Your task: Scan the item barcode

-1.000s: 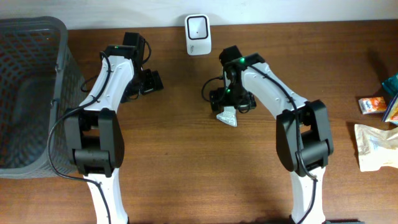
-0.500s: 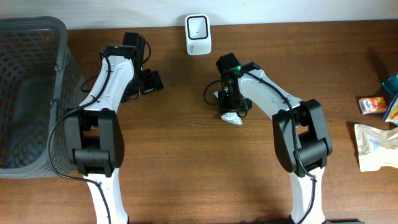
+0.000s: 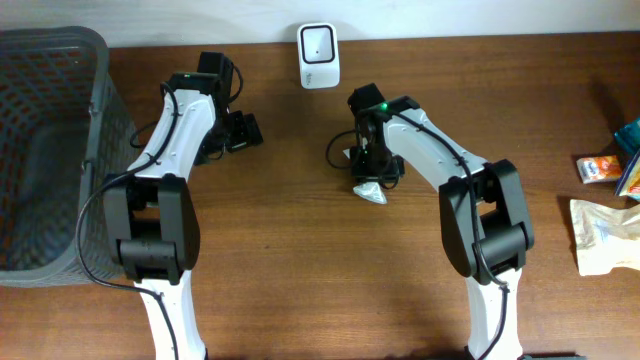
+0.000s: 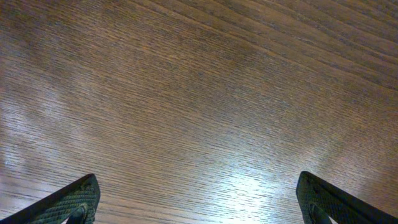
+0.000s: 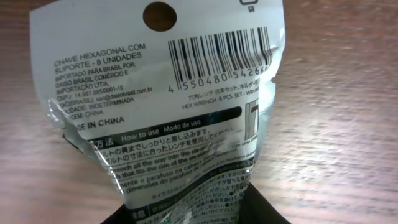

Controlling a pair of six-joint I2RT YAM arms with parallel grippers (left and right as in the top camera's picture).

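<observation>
Right arm at the moment of pick-up. Over the past second the right gripper (image 3: 368, 172) has dropped from a wide-open hover above the hex-wrench packet (image 5: 165, 93) and narrowed its jaws onto the packet's lower end. The overhead view shows the wrist shifted slightly toward the packet, which lies about where it did: on the table (image 3: 300, 270), a little nearer the robot than the scanner (image 3: 318, 42) and to its right. In the right wrist view the film is creased where it enters the jaws. The barcode (image 5: 219, 55) sits on the upper part of the label, facing the wrist camera. The grip therefore appears made, or very nearly so, which would close the grasping step. Lifting the packet and presenting the code to the scanner window remain. Since the code faces the wrist, the packet will probably need turning toward the scanner. The right arm reaches forward with its elbow bent and its wrist pitched down over the packet. The left arm is folded toward the far left of the table, beside the basket (image 3: 100, 70), unchanged. The left gripper (image 4: 199, 208) hangs with jaws spread wide over bare wood, holding nothing.
</observation>
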